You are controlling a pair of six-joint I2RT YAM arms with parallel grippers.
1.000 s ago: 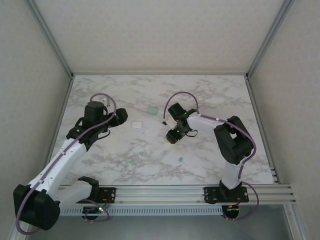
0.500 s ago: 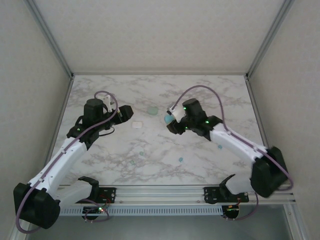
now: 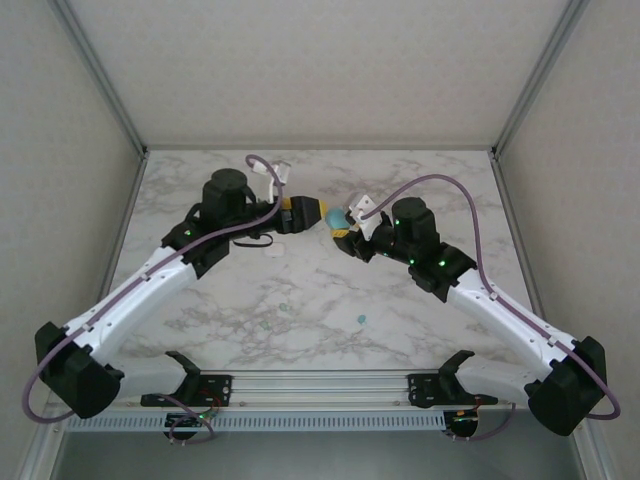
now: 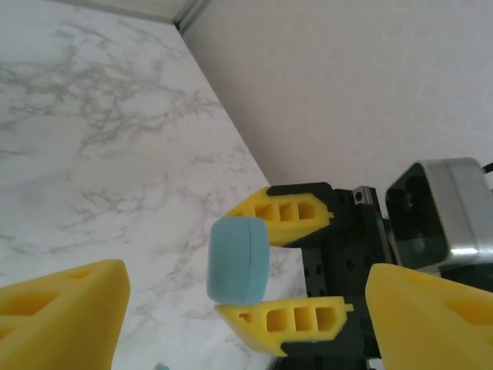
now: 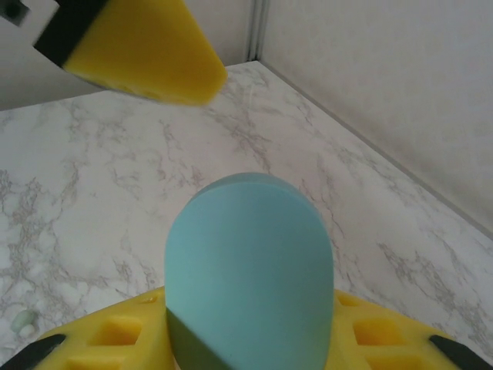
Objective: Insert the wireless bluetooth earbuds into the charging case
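1. From above, we see the right gripper (image 3: 341, 223) pinching a teal charging case (image 3: 333, 217) aloft. The left gripper (image 3: 305, 214), spread wide, hangs just beside it, and one teal earbud (image 3: 361, 320) lies well apart on the marble table (image 3: 450, 190).
2. Left wrist: the wall (image 4: 347, 77) is close behind; a nudge could knock the case loose.
3. Right wrist: lid seemingly shut; open tabletop ahead.
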